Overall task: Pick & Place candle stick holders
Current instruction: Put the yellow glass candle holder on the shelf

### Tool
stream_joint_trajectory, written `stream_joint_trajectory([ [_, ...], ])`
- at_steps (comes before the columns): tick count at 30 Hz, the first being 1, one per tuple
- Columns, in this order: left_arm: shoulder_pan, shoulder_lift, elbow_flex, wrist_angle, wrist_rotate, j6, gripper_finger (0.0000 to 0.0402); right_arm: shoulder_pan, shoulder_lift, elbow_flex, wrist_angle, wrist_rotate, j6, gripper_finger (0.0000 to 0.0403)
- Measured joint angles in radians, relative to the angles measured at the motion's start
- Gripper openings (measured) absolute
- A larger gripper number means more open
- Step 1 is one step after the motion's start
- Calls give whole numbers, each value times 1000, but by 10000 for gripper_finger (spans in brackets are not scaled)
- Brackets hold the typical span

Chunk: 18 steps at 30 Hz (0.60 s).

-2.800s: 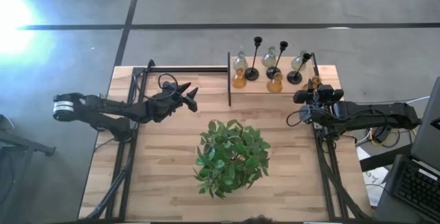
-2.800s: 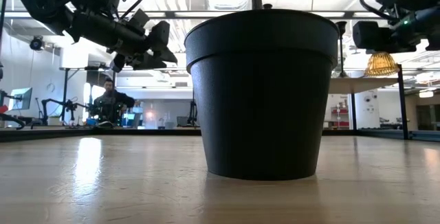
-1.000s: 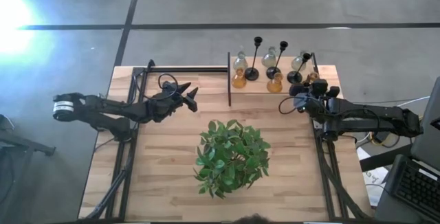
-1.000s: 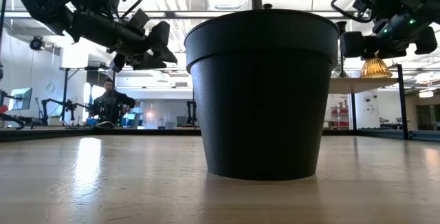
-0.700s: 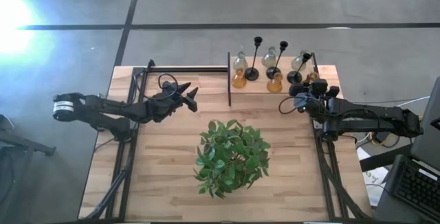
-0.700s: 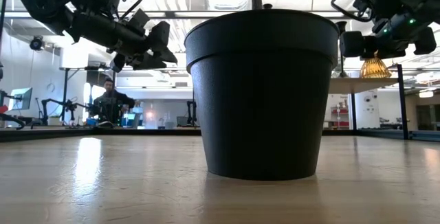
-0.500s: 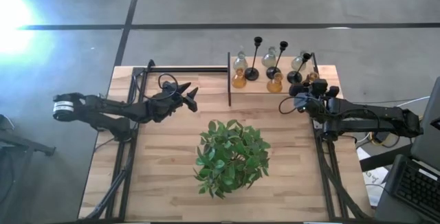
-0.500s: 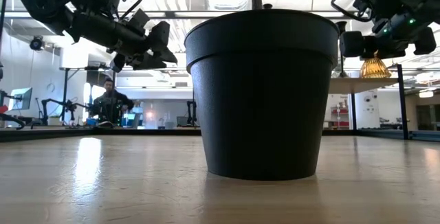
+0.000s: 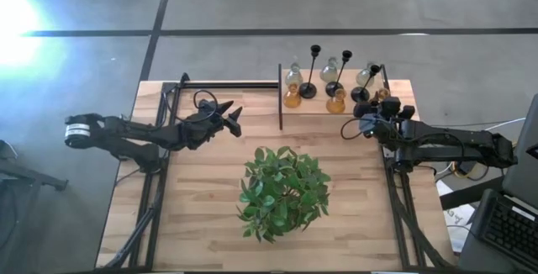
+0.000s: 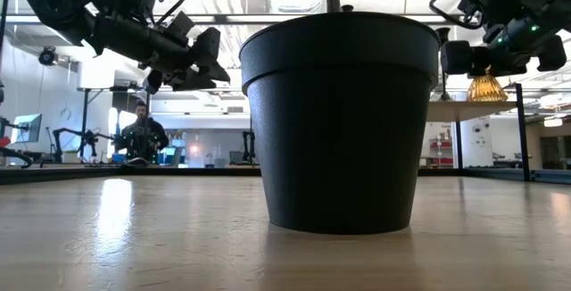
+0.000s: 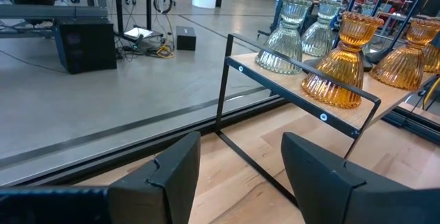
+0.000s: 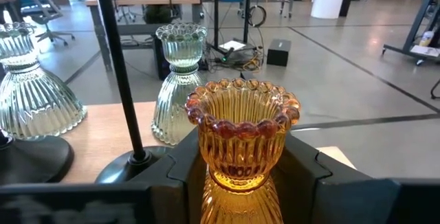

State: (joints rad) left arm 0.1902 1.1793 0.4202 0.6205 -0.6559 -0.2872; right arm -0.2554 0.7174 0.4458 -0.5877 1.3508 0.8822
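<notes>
- High view: right gripper [image 9: 376, 116] sits at the raised shelf [image 9: 311, 111] beside the other candle stick holders [image 9: 328, 79]; left gripper [image 9: 233, 116] waits over the table [image 9: 202, 207].
- Right wrist view: fingers [image 12: 313, 172] clasp an amber holder [image 12: 240, 148].
- Left wrist view: fingers [image 11: 175, 172] spread apart, holding nothing.

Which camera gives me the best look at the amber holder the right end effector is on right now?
The right wrist view: the amber holder fills the frame between the right end effector fingers. The low view shows only its ribbed base under the arm; in the high view the arm mostly hides it. The left wrist view shows other amber holders.
</notes>
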Motion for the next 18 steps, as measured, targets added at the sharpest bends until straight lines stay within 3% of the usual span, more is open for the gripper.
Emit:
stream_joint_trajectory([
  [5, 0, 0, 0, 0, 0, 0, 208, 0, 0, -3, 0, 3, 0, 140],
  [18, 0, 0, 0, 0, 0, -1, 209, 0, -1, -5, 0, 6, -5, 148],
])
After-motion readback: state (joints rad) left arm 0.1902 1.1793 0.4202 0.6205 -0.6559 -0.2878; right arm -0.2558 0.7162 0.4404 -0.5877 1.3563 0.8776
